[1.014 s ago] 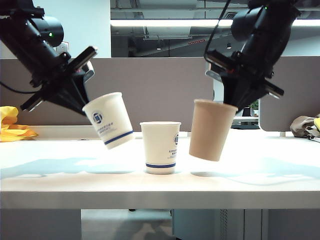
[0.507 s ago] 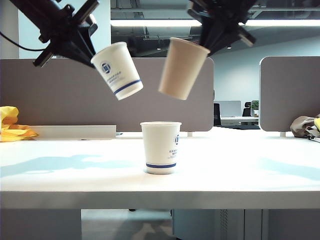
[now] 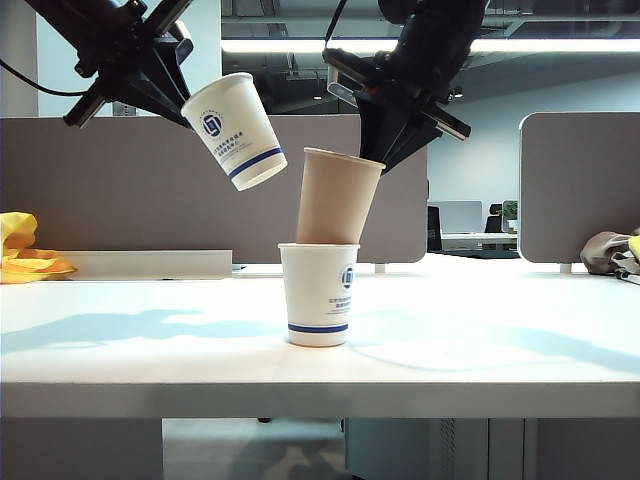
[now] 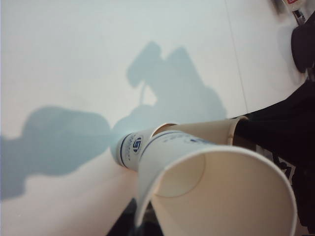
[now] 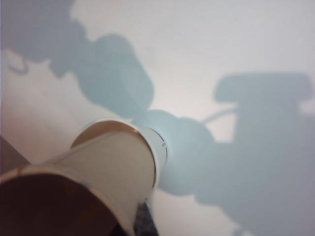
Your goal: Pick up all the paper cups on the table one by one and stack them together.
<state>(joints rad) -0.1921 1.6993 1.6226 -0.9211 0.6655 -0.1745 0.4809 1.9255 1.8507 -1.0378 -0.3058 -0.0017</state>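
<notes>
Right hand (image 3: 385,158) grips brown cup (image 3: 336,197) by rim, bottom going into bench cup (image 3: 319,294). Left hand (image 3: 178,93) grips white cup (image 3: 233,130), held high, clear, likely for its turn.

A crumpled yellow cloth (image 3: 25,250) lies left of the grey-brown partition panel (image 3: 300,190); a beige bundle (image 3: 612,250) sits right.

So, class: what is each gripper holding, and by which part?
Left gripper: a white logo cup, gripped at its rim, held in the air. Right gripper: the brown cup, by its rim, its base in the standing white cup.
</notes>
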